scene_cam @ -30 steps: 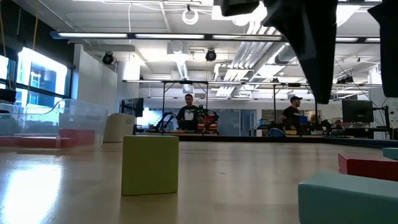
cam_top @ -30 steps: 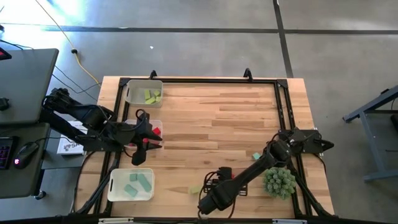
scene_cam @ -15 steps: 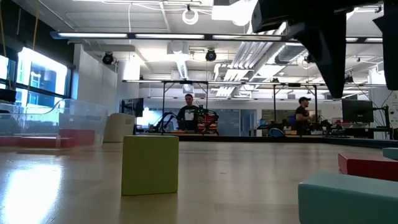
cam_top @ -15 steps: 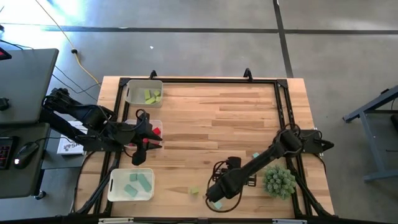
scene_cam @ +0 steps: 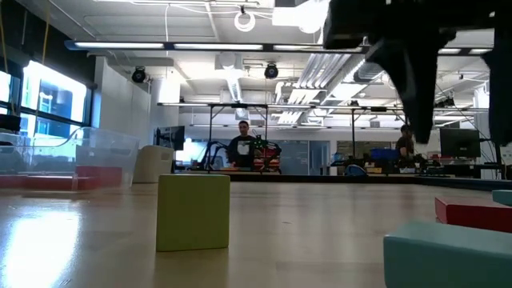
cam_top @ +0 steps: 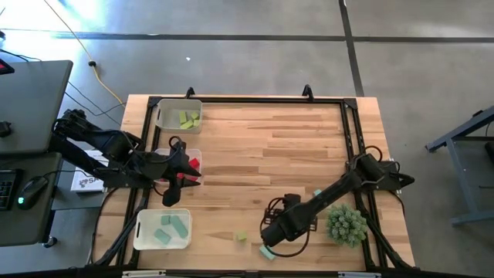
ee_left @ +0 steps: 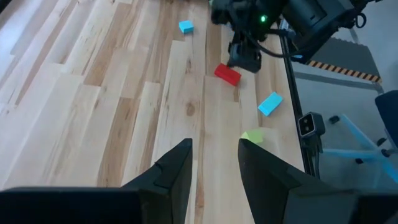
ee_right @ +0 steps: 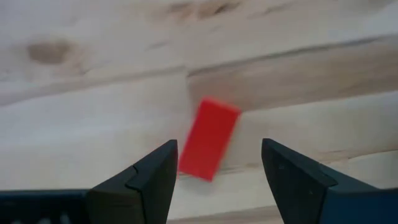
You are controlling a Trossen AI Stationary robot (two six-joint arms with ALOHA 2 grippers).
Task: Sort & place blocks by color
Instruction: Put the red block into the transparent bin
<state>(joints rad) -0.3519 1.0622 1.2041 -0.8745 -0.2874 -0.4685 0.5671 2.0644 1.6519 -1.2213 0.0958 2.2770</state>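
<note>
The right gripper (ee_right: 214, 171) hangs with fingers spread wide, empty; the red block (ee_right: 208, 138) lies between them, toward 12 o'clock.

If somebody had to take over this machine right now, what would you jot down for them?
Right gripper: open, hovering over a loose red bar block near the table's front edge.
Left gripper: slightly open, empty, waiting by the clear plastic bin of red blocks.
Done: yellow-green blocks in the back clear bin, teal blocks in the front clear bin.
Left: the red bar, a yellow-green cube, a teal bar and a small teal cube on the wooden table.
</note>
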